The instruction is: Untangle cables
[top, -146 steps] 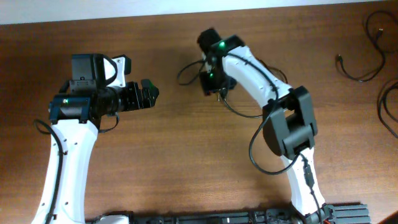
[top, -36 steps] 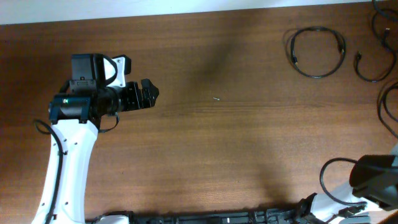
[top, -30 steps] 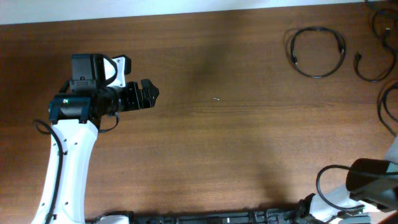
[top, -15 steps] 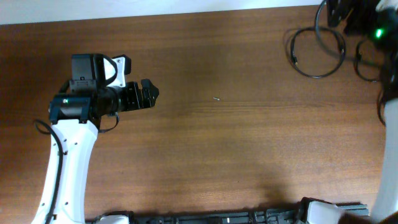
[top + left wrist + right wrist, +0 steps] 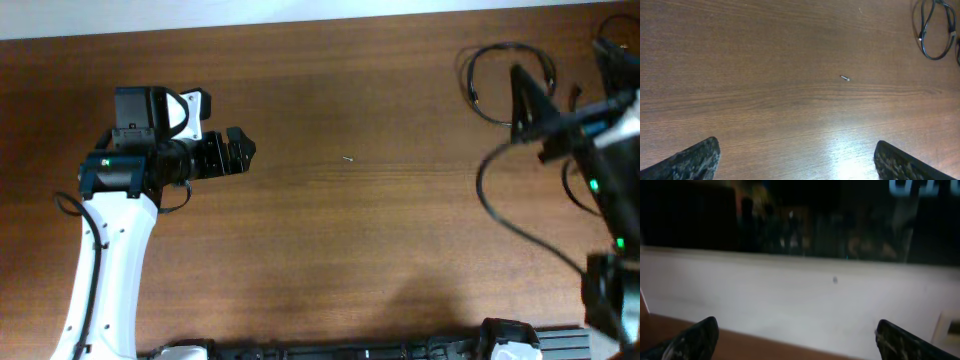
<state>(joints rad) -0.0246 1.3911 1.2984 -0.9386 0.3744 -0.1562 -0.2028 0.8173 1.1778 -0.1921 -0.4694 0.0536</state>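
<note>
Brown wooden table point(image 5: 380, 230): the cables point(image 5: 468, 80) lie looped at its far right corner, nearest my right gripper point(image 5: 797, 342) (jaws spread, facing the wall). My left gripper point(image 5: 238, 150), also spread, waits well apart leftward.

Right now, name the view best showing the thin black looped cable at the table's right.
Left wrist: the thin black looped cable lies unobstructed, only its top cropped. Overhead, the right arm covers part. Right wrist: only wall.

Brown wooden table point(image 5: 350, 230), smooth, fine-grained, softly glossy, thin matt black cables point(image 5: 920, 37) on it, left arm point(image 5: 105, 260) in smooth white plastic, left gripper point(image 5: 800, 162) with rough matt-black fingertips point(image 5: 695, 157)
</note>
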